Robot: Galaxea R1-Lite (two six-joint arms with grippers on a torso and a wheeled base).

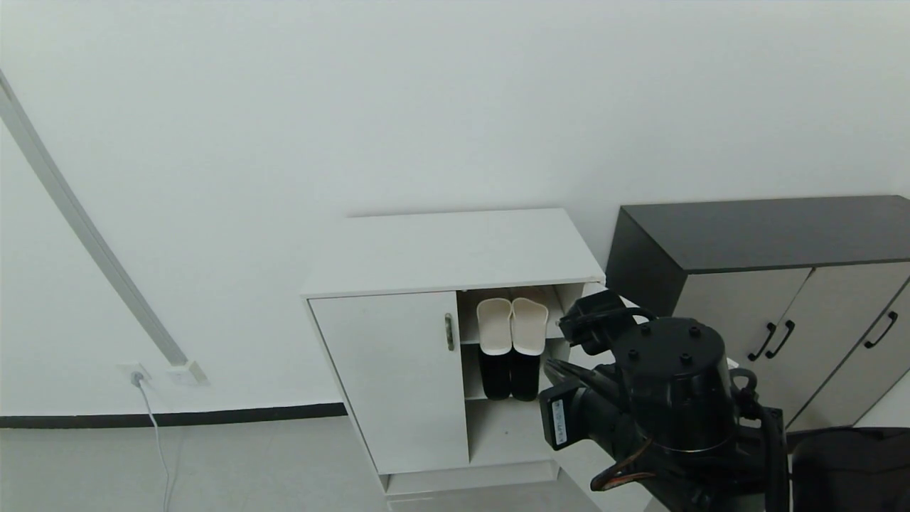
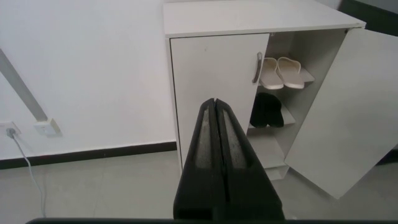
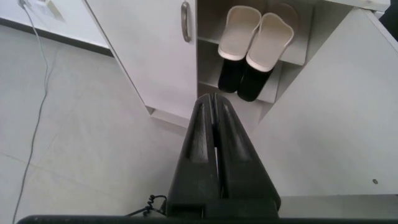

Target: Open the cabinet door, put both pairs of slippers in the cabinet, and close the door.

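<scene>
A white cabinet (image 1: 455, 252) stands against the wall, its left door (image 1: 391, 377) shut and its right door (image 2: 348, 112) swung open. Inside, a white pair of slippers (image 1: 512, 326) lies on the upper shelf and a black pair (image 1: 508, 373) on the shelf below. Both pairs also show in the wrist views: white slippers (image 3: 256, 34), black slippers (image 2: 267, 111). My left gripper (image 2: 215, 102) is shut and holds nothing, back from the cabinet front. My right gripper (image 3: 212, 99) is shut and holds nothing, near the open door (image 3: 336, 112).
A dark-topped grey cabinet (image 1: 775, 284) stands right of the white one. A wall socket with a cable (image 1: 138, 377) is at the lower left. A slanted white conduit (image 1: 78, 220) runs down the wall. Bare floor (image 1: 213, 462) lies before the cabinet.
</scene>
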